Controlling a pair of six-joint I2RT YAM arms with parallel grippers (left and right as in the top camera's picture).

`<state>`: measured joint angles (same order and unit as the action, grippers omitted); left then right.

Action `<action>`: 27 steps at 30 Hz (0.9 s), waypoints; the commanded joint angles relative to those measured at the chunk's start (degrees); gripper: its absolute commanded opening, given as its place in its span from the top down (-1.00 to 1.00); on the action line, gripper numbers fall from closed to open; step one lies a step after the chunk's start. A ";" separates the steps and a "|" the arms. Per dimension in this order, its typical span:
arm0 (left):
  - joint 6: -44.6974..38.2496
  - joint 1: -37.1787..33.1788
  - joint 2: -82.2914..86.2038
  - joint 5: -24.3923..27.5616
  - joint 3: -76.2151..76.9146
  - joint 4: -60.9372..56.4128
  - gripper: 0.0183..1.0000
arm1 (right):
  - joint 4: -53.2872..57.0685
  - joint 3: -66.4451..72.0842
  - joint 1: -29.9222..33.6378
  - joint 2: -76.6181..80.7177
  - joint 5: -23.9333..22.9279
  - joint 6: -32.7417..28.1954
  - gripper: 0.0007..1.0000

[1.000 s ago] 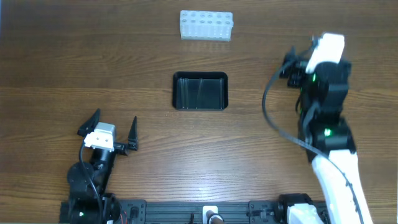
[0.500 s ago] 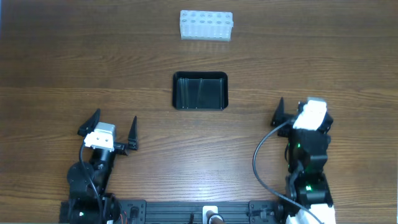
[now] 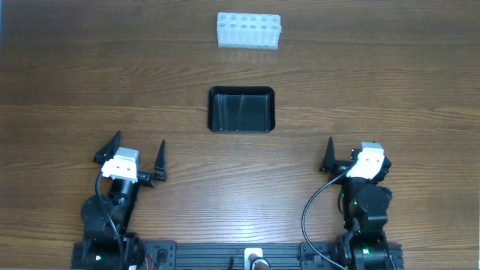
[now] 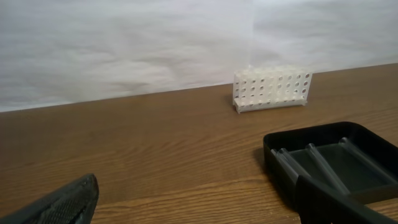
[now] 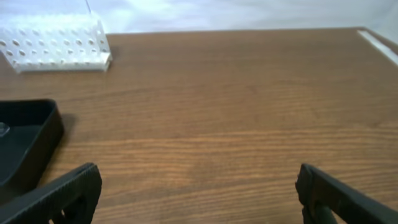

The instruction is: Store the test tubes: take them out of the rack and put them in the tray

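Pulled back since a second ago, the right gripper (image 3: 351, 152) now sits near its base, released and empty. The left gripper (image 3: 139, 140) gapes likewise. Ahead of both, the tray (image 3: 241, 91) seems to hold the test tubes (image 4: 323, 163). Beyond it the rack (image 3: 248, 31) looks emptied, so parking fits.

The right end effector (image 3: 350, 155) draws back across the worktop (image 3: 75, 75), from far right of the tray (image 3: 214, 112) to just before its own base, arm folding in.
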<state>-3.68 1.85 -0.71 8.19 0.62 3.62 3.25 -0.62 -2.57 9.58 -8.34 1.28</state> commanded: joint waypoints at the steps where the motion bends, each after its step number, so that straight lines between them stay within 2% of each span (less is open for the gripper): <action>1: -0.81 0.22 0.39 0.55 -0.28 0.02 -1.00 | 0.37 0.35 -0.24 -6.29 1.86 -1.60 -0.98; 27: -0.81 0.22 0.39 0.55 -0.28 0.02 -1.00 | 0.42 0.33 1.51 -9.20 2.32 -2.21 -0.99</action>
<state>-3.68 1.85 -0.71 8.19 0.62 3.64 3.42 -0.62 -1.52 0.84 -6.68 -0.47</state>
